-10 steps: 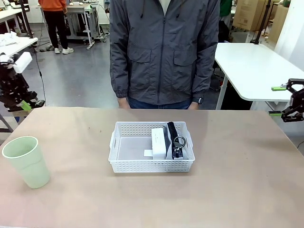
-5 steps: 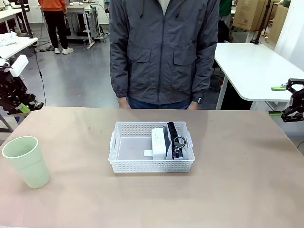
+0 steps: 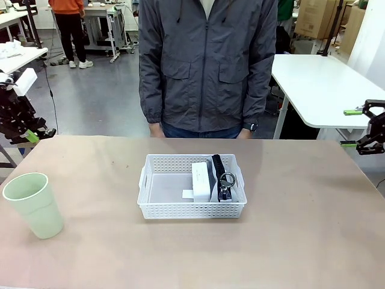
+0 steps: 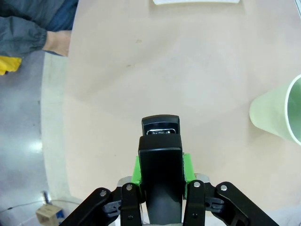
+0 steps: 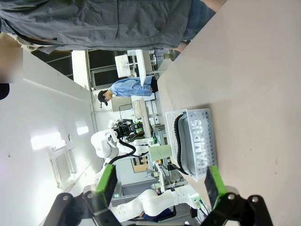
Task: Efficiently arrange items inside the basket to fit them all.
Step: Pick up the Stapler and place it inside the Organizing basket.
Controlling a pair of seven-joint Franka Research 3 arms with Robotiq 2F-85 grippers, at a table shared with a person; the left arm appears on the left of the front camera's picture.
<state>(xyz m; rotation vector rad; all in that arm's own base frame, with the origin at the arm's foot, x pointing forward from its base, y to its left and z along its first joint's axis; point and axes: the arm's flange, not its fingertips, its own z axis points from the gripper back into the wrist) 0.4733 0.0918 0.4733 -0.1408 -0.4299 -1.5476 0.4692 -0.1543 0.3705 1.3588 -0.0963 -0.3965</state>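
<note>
Black stapler (image 4: 160, 150) sits pinched between the left fingers (image 4: 137, 170) above the surface (image 4: 141, 70), green cup (image 4: 282, 113) nearby — right fingers (image 5: 107, 181) spread, empty.

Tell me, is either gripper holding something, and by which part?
The left gripper is shut on the black stapler, its pads pressing its two sides, one end sticking out ahead. The right gripper is open, holding nothing.

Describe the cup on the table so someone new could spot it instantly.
Find the tan table with the white lattice basket at its middle. Toward the near edge on the robot's left stands a pale green plastic cup, upright, alone, the only tabletop item outside the basket.
</note>
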